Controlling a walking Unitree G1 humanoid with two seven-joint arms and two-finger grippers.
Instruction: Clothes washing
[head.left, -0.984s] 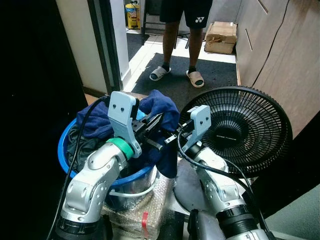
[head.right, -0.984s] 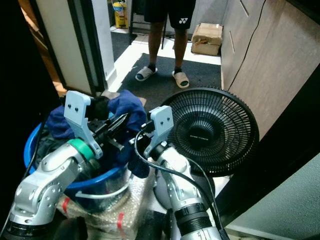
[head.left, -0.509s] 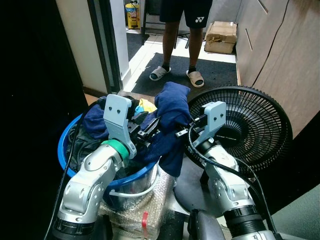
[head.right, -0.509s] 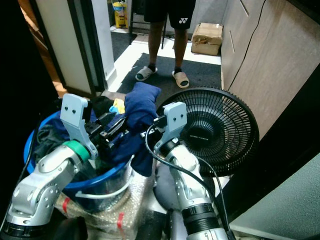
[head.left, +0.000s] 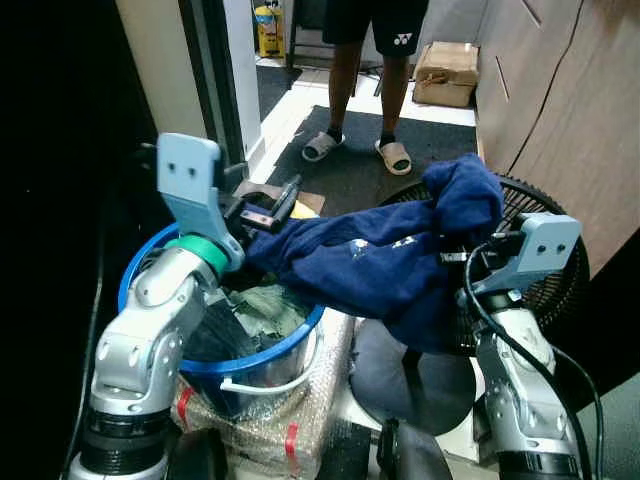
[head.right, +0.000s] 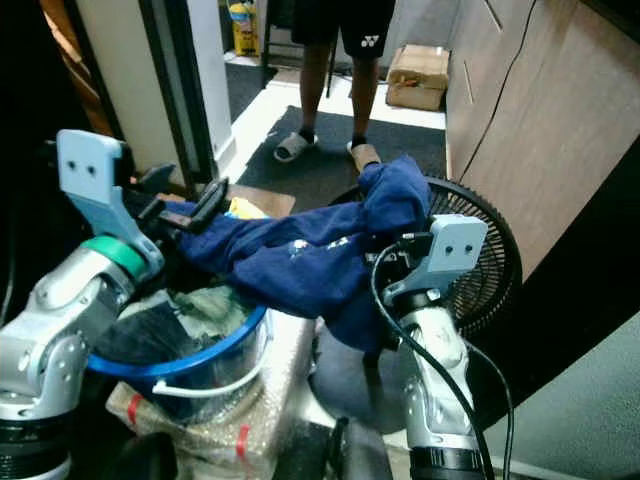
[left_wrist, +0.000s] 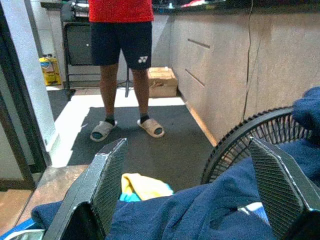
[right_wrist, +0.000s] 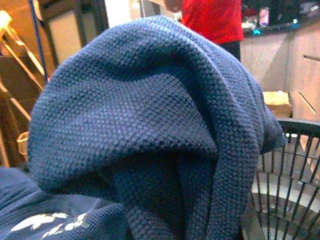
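Your right hand (head.left: 452, 258) has swung out over the black fan (head.right: 488, 268), pinching the navy garment (head.left: 375, 262), which now stretches from the blue laundry tub (head.left: 268, 345). Your left hand (head.left: 262, 205) has let go, fingers spread; the garment is nearly lifted free for washing.

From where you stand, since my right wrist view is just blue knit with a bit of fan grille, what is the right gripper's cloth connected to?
Observer: The navy garment stretches from the right gripper across to the left gripper, above the blue basin.
Operator: Is the left gripper clamped on it?
Observer: Its fingers stand apart, with the cloth lying between them, not pinched.
Operator: Anything left in the basin?
Observer: Yes, greenish and dark clothes lie inside.
Operator: Anyone nearby?
Observer: A person in slippers stands on the dark mat beyond the fan.
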